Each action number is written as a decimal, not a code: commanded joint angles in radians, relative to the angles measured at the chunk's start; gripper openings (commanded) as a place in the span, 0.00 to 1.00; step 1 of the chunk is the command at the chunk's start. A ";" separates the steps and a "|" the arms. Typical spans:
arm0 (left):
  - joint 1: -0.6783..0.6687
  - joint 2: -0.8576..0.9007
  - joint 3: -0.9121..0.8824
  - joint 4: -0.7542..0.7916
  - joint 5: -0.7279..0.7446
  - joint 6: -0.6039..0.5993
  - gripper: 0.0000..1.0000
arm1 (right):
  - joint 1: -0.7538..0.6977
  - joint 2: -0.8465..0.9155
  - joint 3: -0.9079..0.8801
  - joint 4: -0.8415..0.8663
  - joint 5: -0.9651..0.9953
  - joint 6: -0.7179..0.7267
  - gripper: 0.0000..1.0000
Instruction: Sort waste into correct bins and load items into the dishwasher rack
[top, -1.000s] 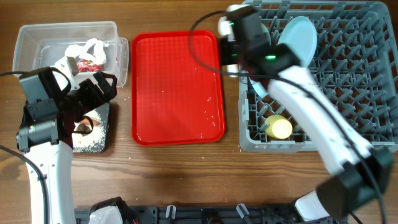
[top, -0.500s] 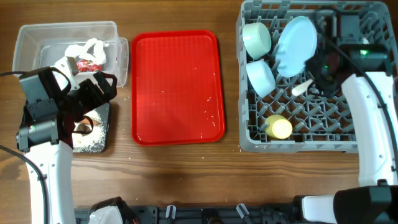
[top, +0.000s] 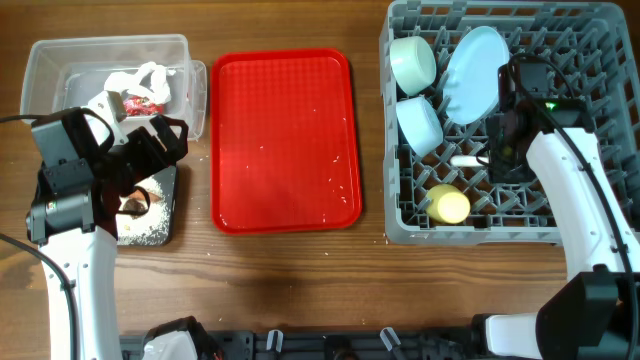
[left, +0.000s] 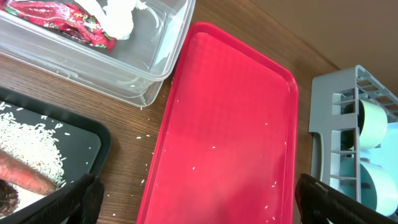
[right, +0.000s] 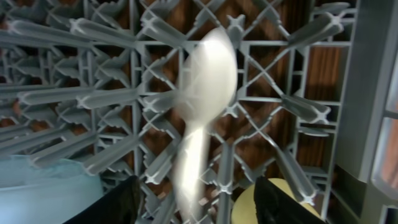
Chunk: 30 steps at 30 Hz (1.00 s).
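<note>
Oval plastic spoon (right: 202, 93), now among pegs (right: 93, 98)

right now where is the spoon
Overhead, the spoon is in the rack on the right, between the lower bowl and the yellow cup.

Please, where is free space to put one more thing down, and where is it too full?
Free: the red tray, between the clear tub and the dishwasher rack, bare except a few crumbs; also the wood strip in front of it. Crowded: the rack's left half, with two bowls, plate and yellow cup, and the black tray with rice.
</note>
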 joint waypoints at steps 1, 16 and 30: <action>-0.004 0.003 0.016 0.003 0.015 0.021 1.00 | 0.004 -0.016 0.001 -0.001 0.025 -0.047 0.61; -0.004 0.003 0.016 0.003 0.015 0.021 1.00 | 0.022 -0.592 0.082 -0.025 -0.364 -1.065 1.00; -0.004 0.003 0.016 0.003 0.015 0.021 1.00 | 0.022 -0.882 0.046 -0.095 -0.253 -1.297 1.00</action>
